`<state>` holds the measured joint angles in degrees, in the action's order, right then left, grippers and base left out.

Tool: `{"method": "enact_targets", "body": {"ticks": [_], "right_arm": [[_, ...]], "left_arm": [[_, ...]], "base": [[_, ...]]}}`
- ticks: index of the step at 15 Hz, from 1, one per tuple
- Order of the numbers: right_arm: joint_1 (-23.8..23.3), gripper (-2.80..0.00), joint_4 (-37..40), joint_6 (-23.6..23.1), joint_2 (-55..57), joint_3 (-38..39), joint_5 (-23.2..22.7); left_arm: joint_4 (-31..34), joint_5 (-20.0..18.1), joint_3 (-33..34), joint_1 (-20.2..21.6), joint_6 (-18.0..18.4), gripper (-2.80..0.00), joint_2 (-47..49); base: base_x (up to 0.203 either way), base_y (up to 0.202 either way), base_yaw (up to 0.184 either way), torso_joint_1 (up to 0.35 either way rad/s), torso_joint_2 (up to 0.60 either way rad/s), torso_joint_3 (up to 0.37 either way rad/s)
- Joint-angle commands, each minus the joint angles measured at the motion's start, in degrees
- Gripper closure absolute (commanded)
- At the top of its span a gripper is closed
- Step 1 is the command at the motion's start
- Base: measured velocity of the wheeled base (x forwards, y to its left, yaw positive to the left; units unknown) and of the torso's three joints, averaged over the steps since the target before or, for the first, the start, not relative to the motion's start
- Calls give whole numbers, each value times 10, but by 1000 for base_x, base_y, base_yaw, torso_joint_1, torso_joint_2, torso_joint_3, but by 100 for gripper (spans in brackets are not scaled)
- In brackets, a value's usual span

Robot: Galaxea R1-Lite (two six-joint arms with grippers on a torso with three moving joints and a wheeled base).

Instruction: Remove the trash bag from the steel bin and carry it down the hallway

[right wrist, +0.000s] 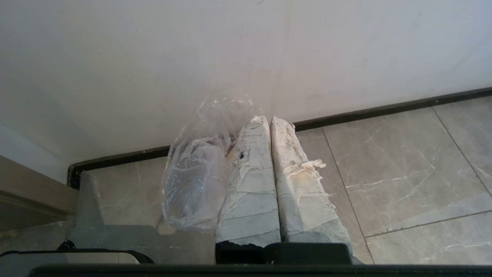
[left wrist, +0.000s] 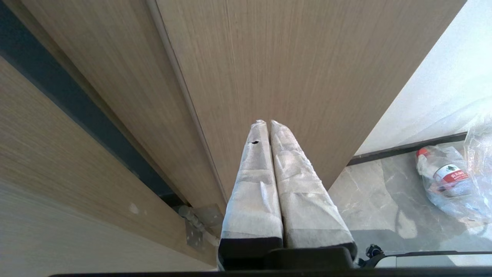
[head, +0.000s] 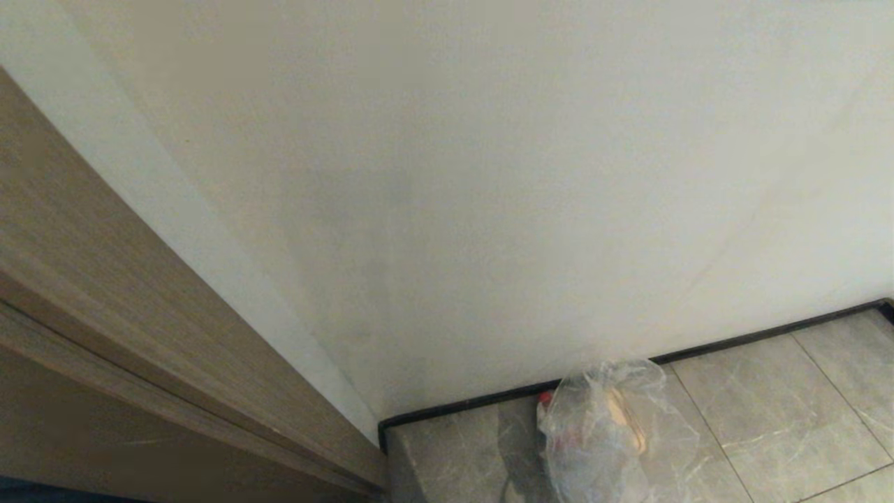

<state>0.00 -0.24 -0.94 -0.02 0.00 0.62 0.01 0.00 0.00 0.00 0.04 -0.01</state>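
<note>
The trash bag sits on the hallway tiles by the baseboard, next to the door frame. Both grippers, left & right, have fingers pressed together, holding nothing. No bin in view. To re-grab: spread the right fingers first, then pinch the bag's bunched top, not its thin side.

A plain white wall fills most of the view. On the left, a brown wooden door frame runs slantwise down to the floor. A thin black baseboard lines the foot of the wall, rising toward the right. Below it lie large grey marbled floor tiles. The trash bag, clear and crinkled, sits on the tiles close to the baseboard, near the corner by the door frame. Something red and something pale brown show through its plastic. A dark shadow falls on the tile just left of the bag.
</note>
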Motion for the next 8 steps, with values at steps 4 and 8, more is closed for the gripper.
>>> {"method": "enact_targets", "body": {"ticks": [4,8], "right_arm": [[0,0,0,0,1,1,0],[-1,0,0,0,1,1,0]], "left_arm": [[0,0,0,0,0,0,0],[0,0,0,0,0,0,0]], "base": [[0,0,0,1,1,44],[0,0,0,3,1,179]]}}
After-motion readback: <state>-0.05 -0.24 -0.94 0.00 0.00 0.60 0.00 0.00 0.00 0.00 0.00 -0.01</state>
